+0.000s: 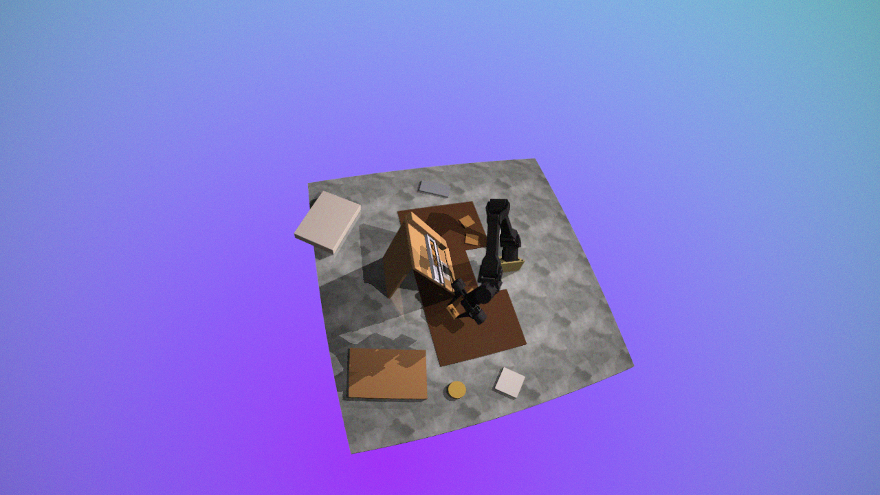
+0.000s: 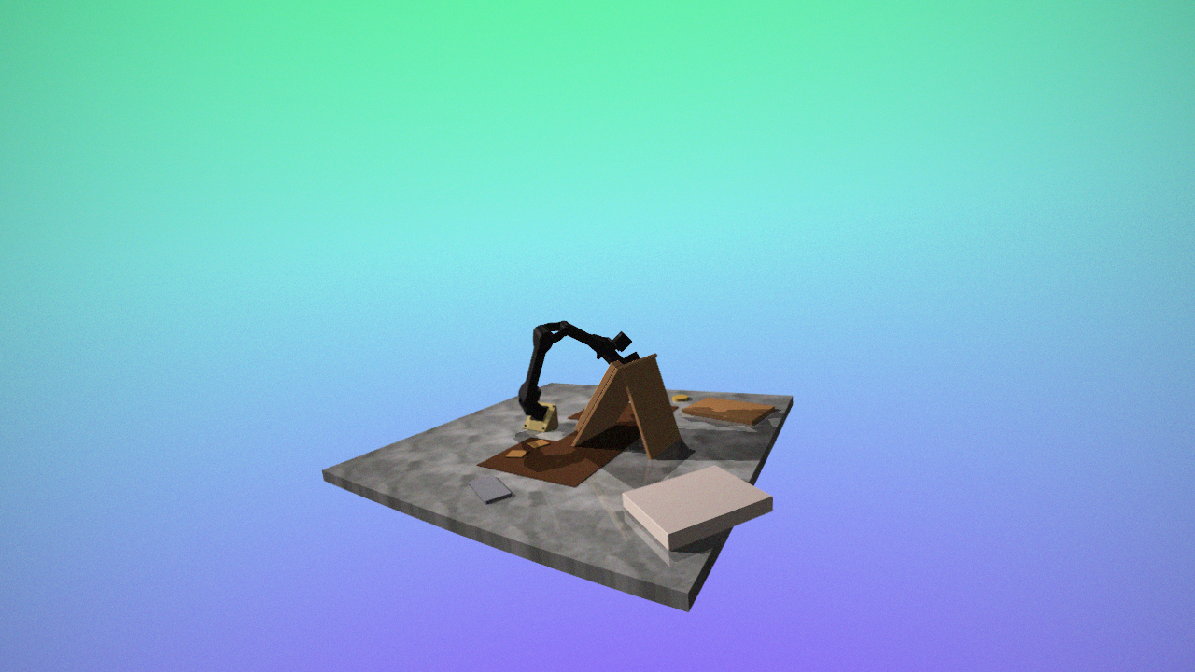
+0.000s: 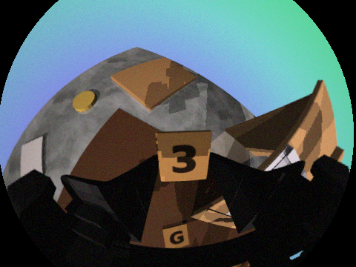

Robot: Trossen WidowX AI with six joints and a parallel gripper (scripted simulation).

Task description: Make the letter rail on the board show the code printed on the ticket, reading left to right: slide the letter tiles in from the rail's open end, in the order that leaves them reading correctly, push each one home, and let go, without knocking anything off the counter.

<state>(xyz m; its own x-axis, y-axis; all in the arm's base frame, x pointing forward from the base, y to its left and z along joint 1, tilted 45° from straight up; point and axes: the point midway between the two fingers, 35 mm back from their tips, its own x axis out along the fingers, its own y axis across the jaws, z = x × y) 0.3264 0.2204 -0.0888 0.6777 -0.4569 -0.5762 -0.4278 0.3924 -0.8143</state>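
Observation:
My gripper [image 1: 456,304] [image 2: 619,341] [image 3: 183,157] is shut on an orange tile marked "3" [image 3: 184,156] and holds it in the air by the near end of the sloping A-frame board [image 1: 413,246] [image 2: 647,400] [image 3: 302,124]. The letter rail [image 1: 435,258] runs along the board's sloped face. A tile marked "G" [image 3: 176,237] lies on the brown mat [image 1: 486,338] [image 2: 551,468] [image 3: 109,144] below the gripper. Two more orange tiles [image 1: 467,221] [image 1: 472,238] [image 2: 516,454] [image 2: 539,443] lie on the mat's far part near the arm's base. I cannot read the ticket.
A beige box [image 1: 328,221] [image 2: 697,504] overhangs a counter edge. A grey slab [image 1: 434,188] [image 2: 489,489] lies near another edge. An orange panel [image 1: 386,373] [image 2: 728,409] [image 3: 153,81], a yellow disc [image 1: 456,389] [image 3: 84,101] and a white pad [image 1: 510,382] [image 3: 32,156] lie beyond the mat.

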